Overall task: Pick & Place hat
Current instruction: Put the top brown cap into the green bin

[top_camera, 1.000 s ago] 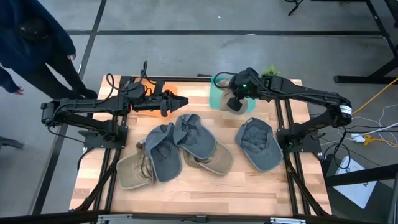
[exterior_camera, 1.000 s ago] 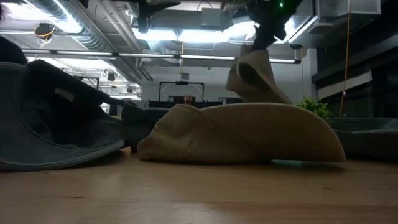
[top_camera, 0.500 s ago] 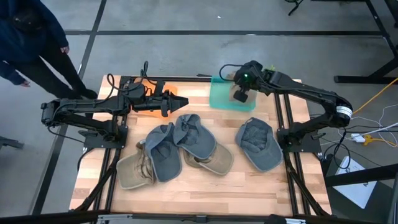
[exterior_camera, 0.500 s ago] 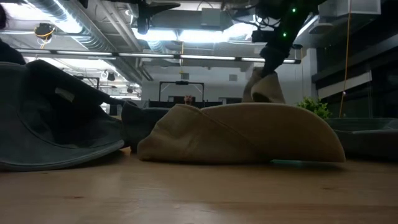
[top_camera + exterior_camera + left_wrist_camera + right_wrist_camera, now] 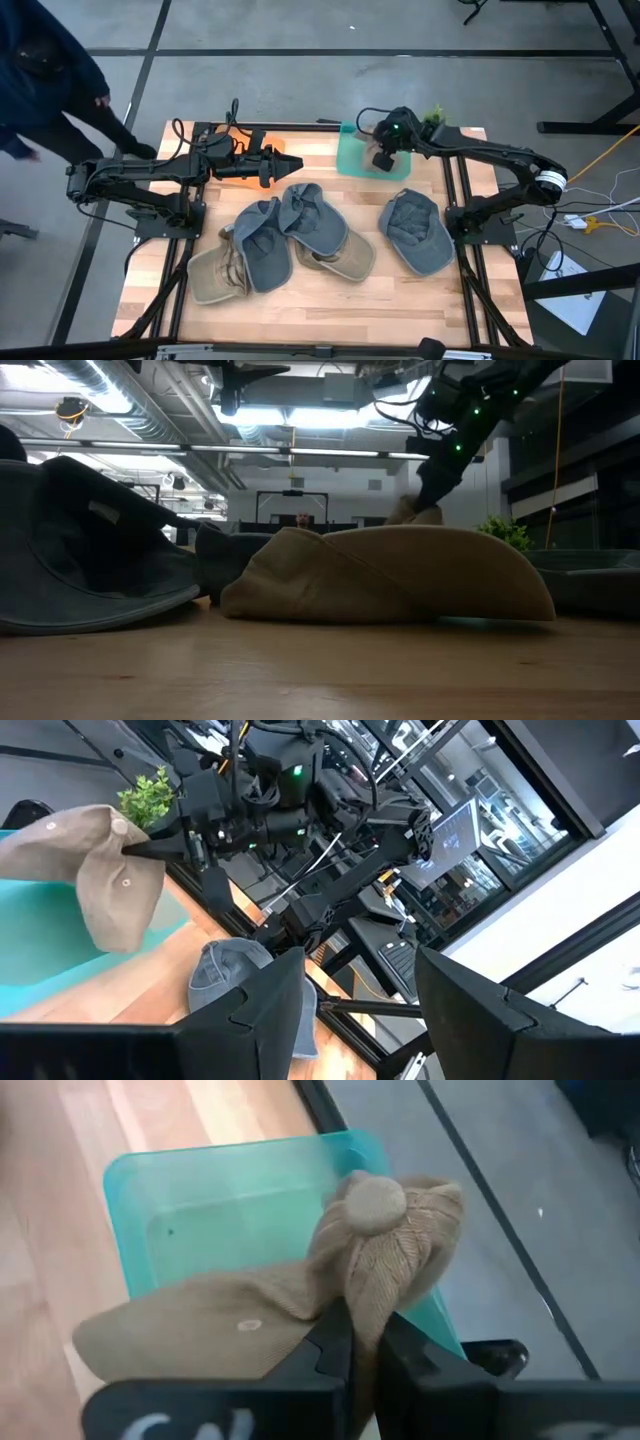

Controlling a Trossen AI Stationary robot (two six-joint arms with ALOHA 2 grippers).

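My right gripper (image 5: 383, 156) is at the table's far edge, over a teal bin (image 5: 350, 162), and is shut on a tan cap (image 5: 300, 1300). The left wrist view shows this cap (image 5: 110, 870) hanging over the bin (image 5: 40, 955). In the low view it (image 5: 415, 512) shows just above a tan cap in the foreground (image 5: 400, 575). My left gripper (image 5: 360, 1020) waits open at the far left, over an orange tray (image 5: 232, 172). My right gripper pinches the tan cap's crown (image 5: 372, 1285) just below its top button (image 5: 373, 1200), the cloth bunched between the two fingers (image 5: 335, 1342). It comes slanting down from the table's right. The cap hangs below the fingers over the bin; whether it touches the bin's floor I cannot tell.
Several caps lie on the wooden table nearer than the bin: two grey ones (image 5: 265, 240) (image 5: 312, 215) overlapping at the middle, a grey one (image 5: 415, 232) to the right, tan ones (image 5: 215, 278) (image 5: 348, 258) at the near side. A person (image 5: 40, 70) stands beyond the far-left corner.
My right gripper has come down, still shut on the tan cap. The cap has sunk lower over the teal bin, and in the low view it is now mostly hidden behind the foreground cap.
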